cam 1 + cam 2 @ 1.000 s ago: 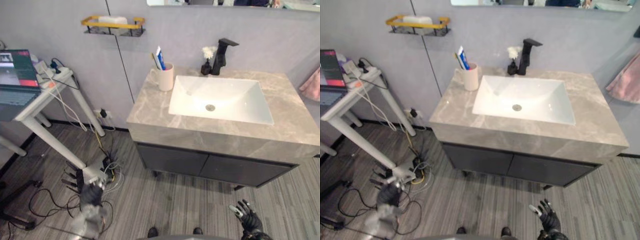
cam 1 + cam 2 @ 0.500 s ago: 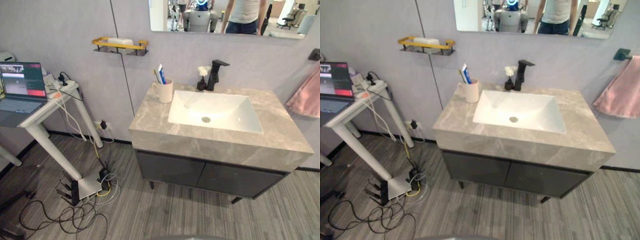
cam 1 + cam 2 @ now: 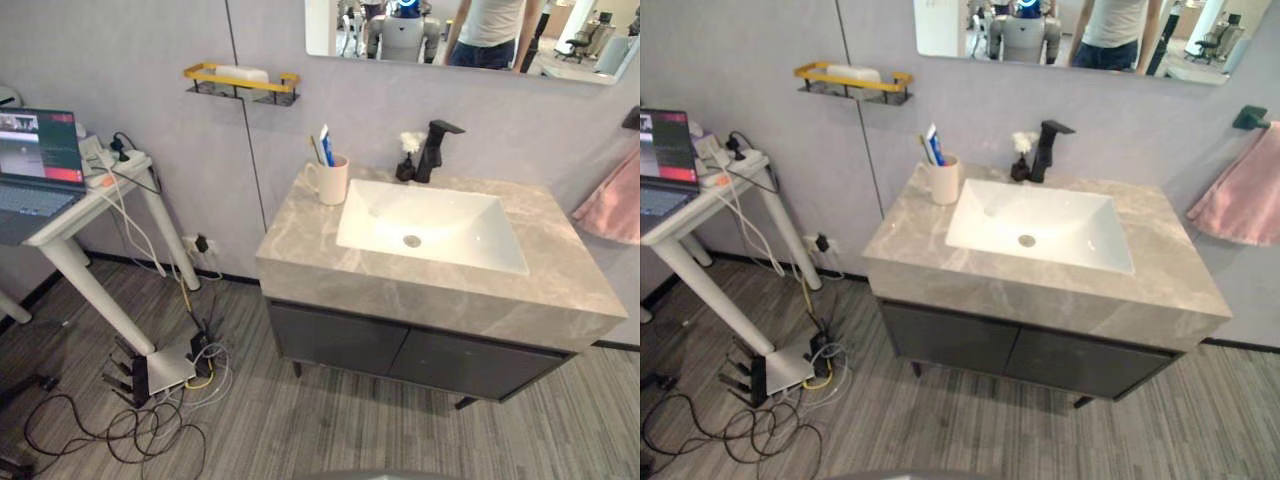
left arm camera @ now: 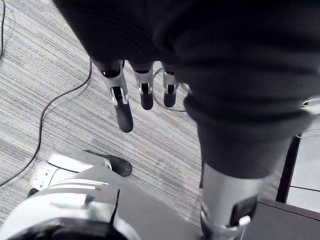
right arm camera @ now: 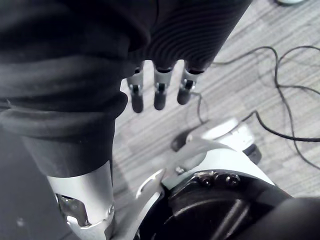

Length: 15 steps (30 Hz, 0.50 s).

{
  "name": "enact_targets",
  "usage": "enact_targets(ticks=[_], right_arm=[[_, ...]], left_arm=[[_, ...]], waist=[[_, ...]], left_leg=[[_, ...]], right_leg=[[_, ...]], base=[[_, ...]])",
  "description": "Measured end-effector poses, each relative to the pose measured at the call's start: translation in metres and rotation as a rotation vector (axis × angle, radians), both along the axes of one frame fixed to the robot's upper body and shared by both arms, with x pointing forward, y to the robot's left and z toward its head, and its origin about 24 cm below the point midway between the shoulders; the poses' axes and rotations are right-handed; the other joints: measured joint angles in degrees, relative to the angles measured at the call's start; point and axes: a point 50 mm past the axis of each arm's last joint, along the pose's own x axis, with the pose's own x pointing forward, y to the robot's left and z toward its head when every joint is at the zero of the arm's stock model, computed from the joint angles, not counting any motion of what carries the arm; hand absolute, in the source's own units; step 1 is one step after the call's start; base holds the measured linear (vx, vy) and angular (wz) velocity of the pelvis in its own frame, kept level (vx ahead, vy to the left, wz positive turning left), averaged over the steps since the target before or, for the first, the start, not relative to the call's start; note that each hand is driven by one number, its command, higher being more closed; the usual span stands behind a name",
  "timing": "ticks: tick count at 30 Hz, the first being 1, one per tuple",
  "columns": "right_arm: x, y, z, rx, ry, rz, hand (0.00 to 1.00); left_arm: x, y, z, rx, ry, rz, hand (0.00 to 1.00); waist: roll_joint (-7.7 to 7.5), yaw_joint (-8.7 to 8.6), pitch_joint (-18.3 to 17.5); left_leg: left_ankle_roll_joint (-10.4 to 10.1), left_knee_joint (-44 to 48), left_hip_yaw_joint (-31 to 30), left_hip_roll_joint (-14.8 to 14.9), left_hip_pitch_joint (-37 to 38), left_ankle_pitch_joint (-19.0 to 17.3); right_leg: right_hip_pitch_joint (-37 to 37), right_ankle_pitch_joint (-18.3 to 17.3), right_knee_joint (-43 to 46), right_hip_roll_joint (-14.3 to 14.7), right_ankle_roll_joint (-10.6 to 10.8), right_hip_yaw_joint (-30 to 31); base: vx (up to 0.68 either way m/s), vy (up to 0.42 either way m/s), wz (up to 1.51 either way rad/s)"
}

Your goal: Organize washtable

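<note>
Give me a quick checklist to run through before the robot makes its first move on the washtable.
1. Left hand free: ok, fingers straight, holding nothing.
2. Right hand free: ok, fingers straight, holding nothing.
3. Hands near the counter: not ok, both hang over the floor.
4. Cup upright: ok, it stands at the counter's rear left, beside the sink, with a brush and a tube in it.
5. Sink empty: ok, nothing lies in the basin.
6. Way to the cup: ok, nothing stands between it and the counter's front edge.
</note>
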Motion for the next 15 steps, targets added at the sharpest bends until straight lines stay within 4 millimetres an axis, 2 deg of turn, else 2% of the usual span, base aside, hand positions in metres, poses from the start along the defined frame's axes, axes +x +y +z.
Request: enact_targets(ticks=[2, 3, 4, 5, 6, 7, 8, 10, 11, 12, 13, 14, 15], right_arm=[[0.004, 0.001, 0.000, 0.002, -0.009, 0.000, 0.00], [0.004, 0.004, -0.001, 0.010, -0.010, -0.006, 0.00], [0.003, 0.009, -0.001, 0.022, -0.014, -0.025, 0.00], [-0.001, 0.010, 0.000, 0.021, -0.011, -0.032, 0.00], [0.007, 0.007, 0.002, 0.006, -0.053, -0.038, 0.00], [0.010, 0.007, 0.002, 0.006, -0.067, -0.038, 0.00], [0.012, 0.008, 0.003, 0.012, -0.082, -0.032, 0.00], [0.017, 0.016, 0.002, 0.036, -0.095, -0.017, 0.00], [0.018, 0.017, 0.002, 0.041, -0.101, -0.008, 0.00], [0.021, 0.017, 0.002, 0.042, -0.108, -0.008, 0.00], [0.021, 0.017, 0.002, 0.043, -0.110, -0.014, 0.00], [0.022, 0.016, 0.002, 0.041, -0.112, -0.014, 0.00], [0.021, 0.017, 0.002, 0.042, -0.107, -0.014, 0.00]], left_arm=[[0.003, 0.001, 0.000, -0.002, -0.007, -0.008, 0.00], [0.005, 0.004, 0.001, -0.003, -0.018, -0.017, 0.00], [0.012, 0.009, 0.003, 0.007, -0.042, -0.027, 0.00], [0.015, 0.010, 0.004, 0.006, -0.057, -0.030, 0.00], [0.023, 0.006, 0.003, -0.001, -0.080, -0.011, 0.00], [0.018, 0.005, 0.003, -0.007, -0.061, 0.000, 0.00], [0.018, 0.007, 0.003, -0.005, -0.059, 0.013, 0.00], [0.022, 0.011, 0.005, 0.007, -0.083, 0.019, 0.00], [0.023, 0.013, 0.006, 0.014, -0.084, 0.011, 0.00], [0.026, 0.012, 0.006, 0.017, -0.085, -0.013, 0.00], [0.032, 0.012, 0.007, 0.023, -0.098, -0.036, 0.00], [0.038, 0.012, 0.007, 0.029, -0.112, -0.051, 0.00], [0.043, 0.013, 0.008, 0.034, -0.128, -0.056, 0.00]], waist=[[-0.89, -0.05, 0.64], [-1.69, 0.02, 0.89], [-3.38, 0.14, 0.80], [-3.46, -0.23, 0.90], [-2.39, 0.82, 3.01], [-1.29, 1.03, 3.53], [-1.16, 1.12, 3.32], [-2.21, 1.77, 3.43], [-2.55, 1.72, 3.50], [-2.56, 1.69, 3.48], [-2.44, 1.32, 3.46], [-2.30, 1.60, 3.45], [-2.57, 1.71, 3.30]], left_leg=[[0.88, 0.63, -1.90, -1.14, 0.38, -0.56], [2.07, 2.64, -4.08, -3.17, -0.87, -1.39], [3.23, 8.90, -4.78, -5.98, -4.06, -3.56], [3.42, 14.37, -4.49, -7.00, -6.65, -5.83], [3.82, 22.17, -7.49, -8.04, -10.20, -10.51], [4.33, 23.34, -9.46, -8.07, -10.11, -11.30], [4.53, 23.46, -12.80, -8.04, -9.53, -11.43], [4.61, 23.54, -16.18, -8.21, -9.70, -11.51], [4.33, 24.05, -19.60, -9.06, -9.75, -11.46], [3.98, 24.25, -22.11, -9.62, -9.63, -11.25], [3.60, 24.73, -25.28, -10.34, -9.84, -11.18], [2.86, 24.82, -28.87, -10.90, -10.00, -11.46], [2.19, 24.93, -31.02, -11.48, -9.77, -11.81]], right_leg=[[-0.93, -4.20, 5.80, -1.95, 1.82, -2.28], [-2.55, -8.27, 12.30, -5.13, 4.49, -4.85], [-3.91, -11.49, 17.90, -9.48, 8.24, -8.64], [-4.53, -12.13, 23.12, -10.66, 9.20, -8.77], [-9.68, -10.76, 36.87, -11.45, 4.67, -1.02], [-13.62, -7.16, 45.38, -10.21, 2.55, 5.32], [-16.92, -7.63, 51.17, -7.72, 2.58, 11.49], [-19.30, -8.71, 52.15, -4.57, 2.47, 17.76], [-20.15, -10.02, 49.74, -2.38, 2.00, 21.64], [-20.03, -11.29, 46.62, -1.38, 2.43, 24.18], [-18.94, -12.59, 41.26, -0.84, 3.56, 25.34], [-16.72, -13.05, 34.26, -0.40, 3.38, 25.69], [-14.73, -11.90, 28.54, -0.71, 2.43, 24.23]], base=[[0.07, 0.054, 0.67], [0.06, 0.098, 1.44], [0.07, 0.116, 1.68], [0.05, 0.099, 1.82], [0.00, 0.088, 1.41], [0.06, 0.059, 1.60], [0.17, 0.041, 1.38], [0.21, -0.019, 1.19], [0.21, -0.066, 1.11], [0.32, -0.138, 1.52], [0.27, -0.191, 1.72], [0.27, -0.270, 1.83], [0.22, -0.253, 1.50]])
